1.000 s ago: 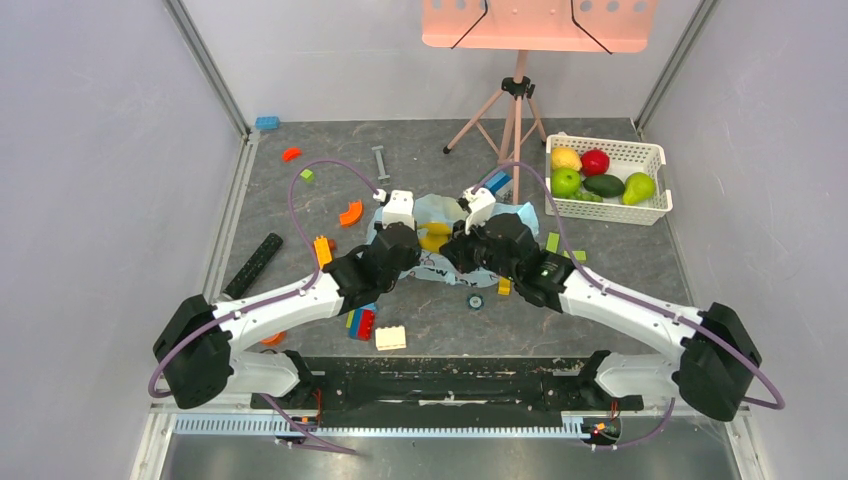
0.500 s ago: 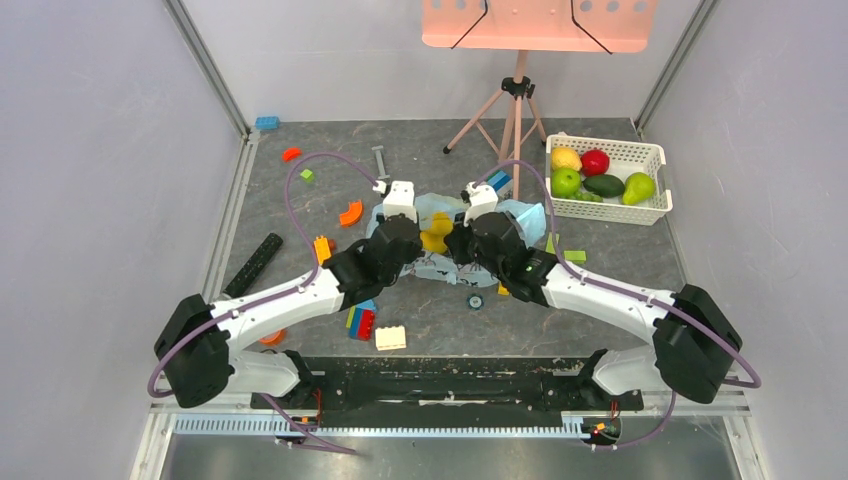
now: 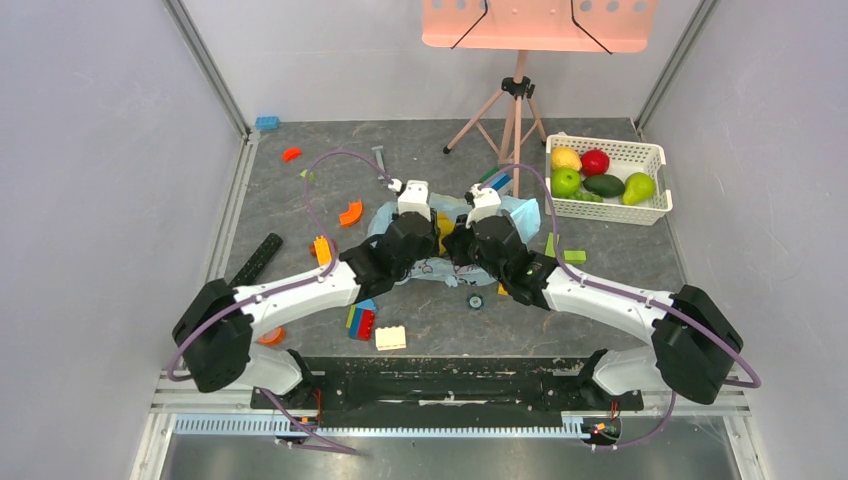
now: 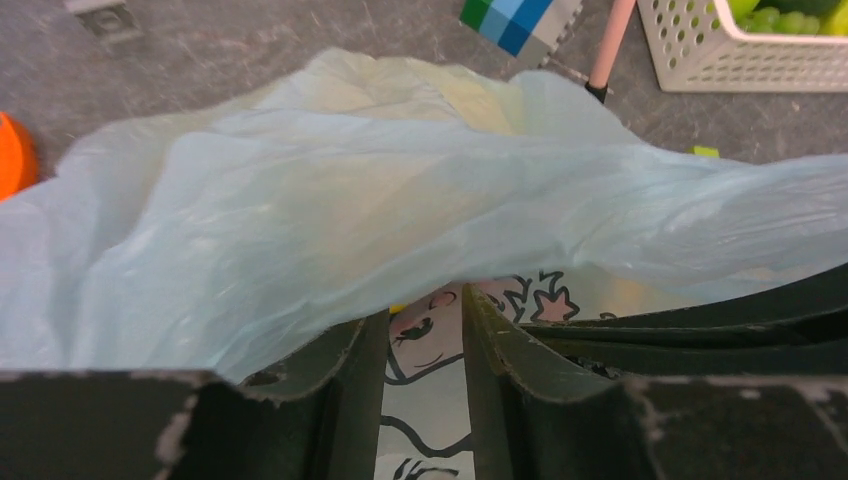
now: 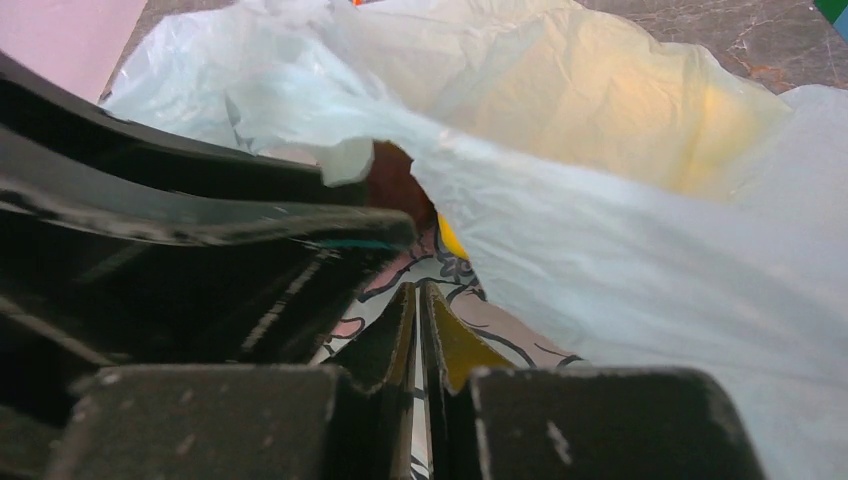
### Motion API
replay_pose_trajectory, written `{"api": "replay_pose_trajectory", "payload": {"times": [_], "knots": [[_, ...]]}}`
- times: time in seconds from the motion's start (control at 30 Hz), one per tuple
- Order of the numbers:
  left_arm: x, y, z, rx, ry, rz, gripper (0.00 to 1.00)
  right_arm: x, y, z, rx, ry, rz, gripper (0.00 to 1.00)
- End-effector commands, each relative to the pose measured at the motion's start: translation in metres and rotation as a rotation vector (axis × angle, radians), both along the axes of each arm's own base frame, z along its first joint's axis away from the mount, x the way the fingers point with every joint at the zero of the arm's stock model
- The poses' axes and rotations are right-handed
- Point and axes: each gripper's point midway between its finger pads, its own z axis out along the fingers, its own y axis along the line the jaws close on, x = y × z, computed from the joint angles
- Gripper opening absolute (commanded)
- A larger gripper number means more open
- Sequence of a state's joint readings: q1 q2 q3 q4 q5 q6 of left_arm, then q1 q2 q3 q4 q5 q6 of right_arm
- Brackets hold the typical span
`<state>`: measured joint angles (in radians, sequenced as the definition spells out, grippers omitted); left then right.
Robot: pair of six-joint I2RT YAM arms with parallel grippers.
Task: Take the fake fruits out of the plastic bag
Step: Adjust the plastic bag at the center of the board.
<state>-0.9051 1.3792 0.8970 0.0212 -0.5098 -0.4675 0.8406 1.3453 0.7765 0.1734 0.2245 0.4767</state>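
Observation:
The plastic bag (image 3: pixel 522 213), light blue with a pink-and-dark print, lies crumpled mid-table under both wrists. My left gripper (image 3: pixel 424 222) is open; in the left wrist view its fingertips (image 4: pixel 425 300) sit under the bag's upper layer (image 4: pixel 400 200), with the printed lower layer showing between them. My right gripper (image 3: pixel 466 224) is shut above the printed layer of the bag (image 5: pixel 417 290). A yellow fruit (image 5: pixel 450 240) shows inside the bag's mouth. A yellow fruit (image 3: pixel 443 228) also shows between the wrists from above. The other fruits are hidden.
A white slotted basket (image 3: pixel 607 208) with apples, avocado and pear stands at the right. A tripod (image 3: pixel 515 110) stands behind the bag. Building blocks (image 3: pixel 362 322), a cream block (image 3: pixel 390 338), a small wheel (image 3: pixel 476 300) and a black bar (image 3: pixel 252 265) lie nearby.
The wrists are now closer together over the bag. The left arm has swung right, and less of the yellow fruit shows between them.

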Motion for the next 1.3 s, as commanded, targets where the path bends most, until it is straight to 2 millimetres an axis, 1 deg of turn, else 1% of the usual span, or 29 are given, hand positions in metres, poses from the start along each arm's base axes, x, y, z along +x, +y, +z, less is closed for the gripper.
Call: {"api": "replay_pose_trajectory", "payload": {"times": [0.0, 0.07, 0.17, 0.27, 0.4, 0.5, 0.57, 0.67, 0.8, 1.03, 1.27], "knots": [[0.008, -0.023, 0.001, -0.089, 0.012, -0.014, 0.38, 0.007, 0.005, 0.013, 0.039, -0.033, -0.016, 0.06], [0.010, -0.024, -0.010, -0.070, 0.022, -0.010, 0.35, 0.010, 0.006, 0.007, 0.021, -0.028, -0.019, 0.06], [0.012, -0.022, -0.022, -0.028, 0.025, -0.006, 0.29, 0.017, 0.007, -0.002, -0.018, -0.027, -0.026, 0.06], [0.011, -0.015, -0.036, 0.016, 0.031, 0.003, 0.23, 0.029, 0.001, -0.013, -0.093, -0.029, -0.064, 0.06], [0.007, -0.002, -0.049, 0.050, 0.029, 0.024, 0.17, 0.046, -0.016, -0.022, -0.185, -0.049, -0.127, 0.05], [0.006, 0.009, -0.060, 0.080, 0.029, 0.052, 0.11, 0.055, -0.030, -0.029, -0.228, -0.051, -0.158, 0.04], [0.006, 0.016, -0.067, 0.102, 0.030, 0.075, 0.07, 0.061, -0.039, -0.034, -0.248, -0.046, -0.175, 0.04], [0.004, 0.026, -0.076, 0.125, 0.030, 0.106, 0.02, 0.066, -0.051, -0.040, -0.266, -0.039, -0.180, 0.04], [0.000, 0.040, -0.087, 0.151, 0.029, 0.137, 0.02, 0.068, -0.060, -0.044, -0.263, -0.041, -0.162, 0.04], [-0.007, 0.063, -0.098, 0.184, 0.029, 0.180, 0.02, 0.070, -0.080, -0.052, -0.230, -0.024, -0.137, 0.03], [-0.009, 0.073, -0.094, 0.173, 0.014, 0.202, 0.02, 0.067, -0.098, -0.051, -0.183, -0.034, -0.106, 0.03]]}}
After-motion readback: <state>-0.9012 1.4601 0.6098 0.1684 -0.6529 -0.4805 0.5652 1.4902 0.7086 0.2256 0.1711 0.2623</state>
